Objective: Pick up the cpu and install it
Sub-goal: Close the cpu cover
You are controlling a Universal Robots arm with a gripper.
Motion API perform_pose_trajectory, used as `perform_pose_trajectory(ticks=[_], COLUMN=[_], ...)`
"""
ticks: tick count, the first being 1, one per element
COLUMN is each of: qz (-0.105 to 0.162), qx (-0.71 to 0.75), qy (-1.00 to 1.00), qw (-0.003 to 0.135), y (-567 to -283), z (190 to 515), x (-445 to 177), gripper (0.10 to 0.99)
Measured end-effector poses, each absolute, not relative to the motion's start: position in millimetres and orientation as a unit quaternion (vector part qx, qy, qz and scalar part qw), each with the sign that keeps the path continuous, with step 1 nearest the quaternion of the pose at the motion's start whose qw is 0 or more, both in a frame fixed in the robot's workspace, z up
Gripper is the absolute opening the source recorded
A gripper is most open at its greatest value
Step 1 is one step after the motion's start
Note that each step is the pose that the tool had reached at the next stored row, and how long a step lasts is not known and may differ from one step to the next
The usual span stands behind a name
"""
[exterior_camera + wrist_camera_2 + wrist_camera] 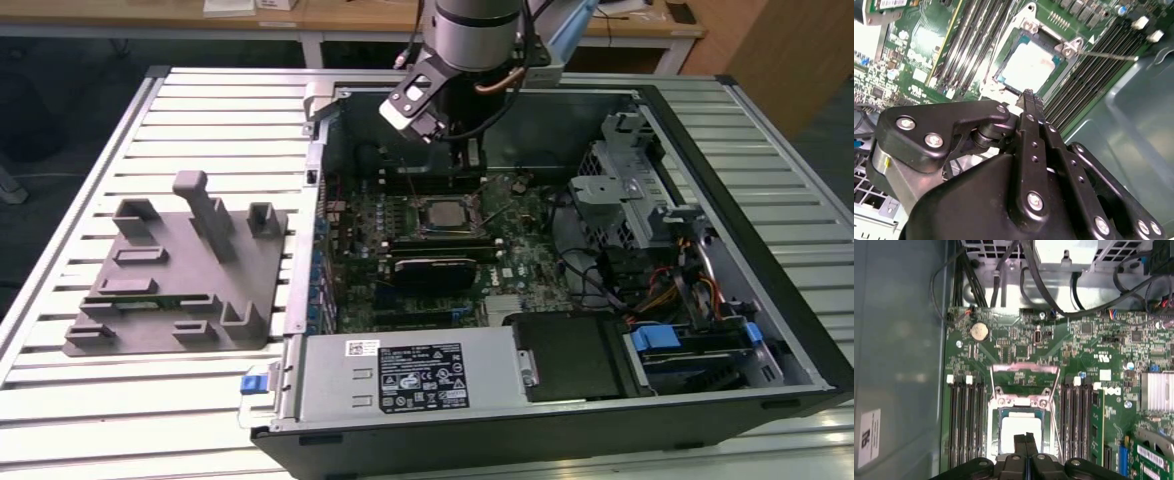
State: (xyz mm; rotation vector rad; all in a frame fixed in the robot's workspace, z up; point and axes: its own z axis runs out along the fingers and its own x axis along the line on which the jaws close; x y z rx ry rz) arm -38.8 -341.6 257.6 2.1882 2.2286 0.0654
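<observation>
The cpu already sits in its socket at the centre of the exterior view, the claw closed, empty, just above it; clamping the socket apparently remains.

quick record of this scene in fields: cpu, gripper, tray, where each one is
cpu: small flat square chip with silver-grey metal top, lying in the socket on the green motherboard
gripper: black two-finger gripper, shut, nothing between the fingers, poised over the cpu; contact unclear
fixture tray: grey plastic tray with upright posts, outside the open computer case, on the exterior view's left
</observation>
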Motion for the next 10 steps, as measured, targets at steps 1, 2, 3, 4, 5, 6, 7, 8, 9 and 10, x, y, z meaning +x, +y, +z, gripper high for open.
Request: perform_pose_trajectory(ticks=[1,2,3,4,5,6,7,8,9,10], qz=[0.021,0.021,0.021,0.021,0.021,0.021,0.021,0.021,0.021,0.021], qx=[0.700,0.700,0.700,0.700,0.700,0.700,0.700,0.700,0.700,0.700], qy=[0.713,0.713,0.713,0.713,0.713,0.713,0.713,0.713,0.713,0.713], qw=[0.009,0.009,0.009,0.009,0.009,0.009,0.009,0.009,0.009,0.009], y=[-342,-342,-342,-342,-342,-342,-342,-342,-342,-342], z=[258,258,258,258,258,258,258,258,258,258], x=[-37,-35,-32,-30,-27,-25,-22,-20,-17,-14], gripper=[0.106,0.106,0.106,0.106,0.106,0.106,0.106,0.106,0.106,0.106])
